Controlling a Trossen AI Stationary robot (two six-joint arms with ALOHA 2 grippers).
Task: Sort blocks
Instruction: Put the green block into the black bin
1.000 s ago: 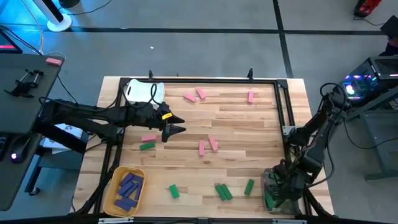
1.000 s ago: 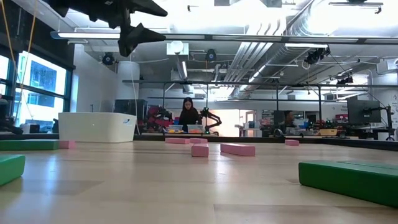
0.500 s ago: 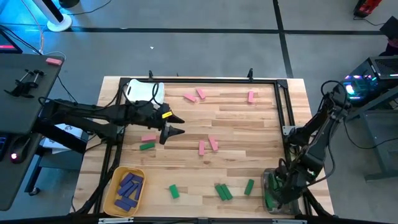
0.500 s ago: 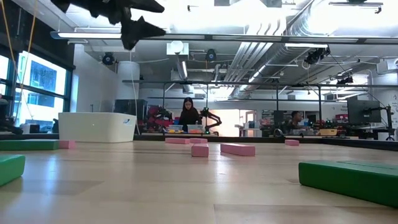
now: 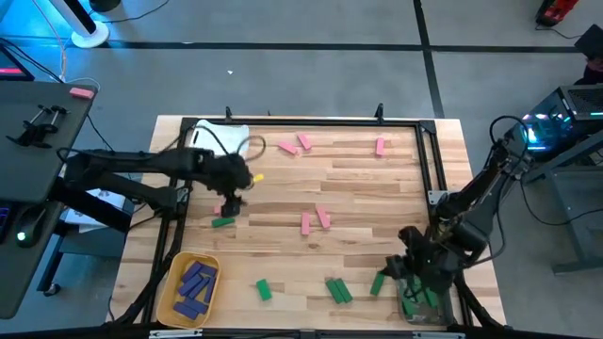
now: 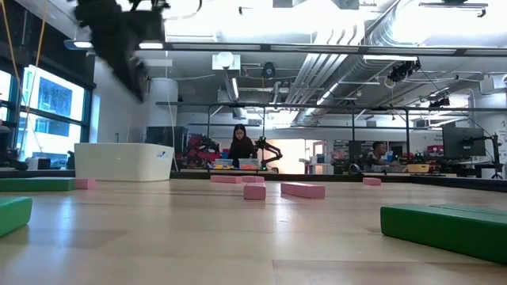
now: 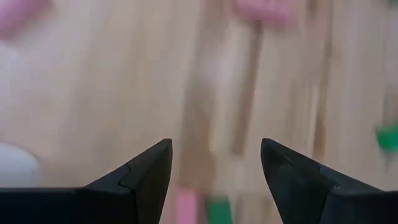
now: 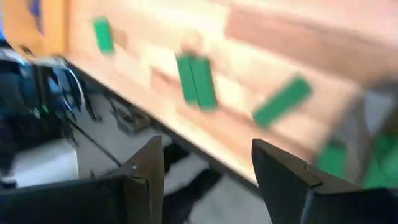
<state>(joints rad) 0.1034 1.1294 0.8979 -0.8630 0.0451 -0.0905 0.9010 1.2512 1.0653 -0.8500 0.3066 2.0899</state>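
Your left gripper (image 5: 229, 200) now points down over the pink block (image 5: 223, 209) and green block (image 5: 222, 222) at the table's left, no longer reaching toward the centre. Your right gripper (image 5: 403, 266) has lifted out of the clear bin (image 5: 421, 306), its jaws now parted and empty.

Bright, even overhead light; glare from ceiling fixtures in low view, soft short shadows on light wooden table top (image 5: 358, 188). Heavy motion blur in both wrist views; dark left arm smeared in low view. Near green oblong blocks (image 6: 444, 226) out of focus.
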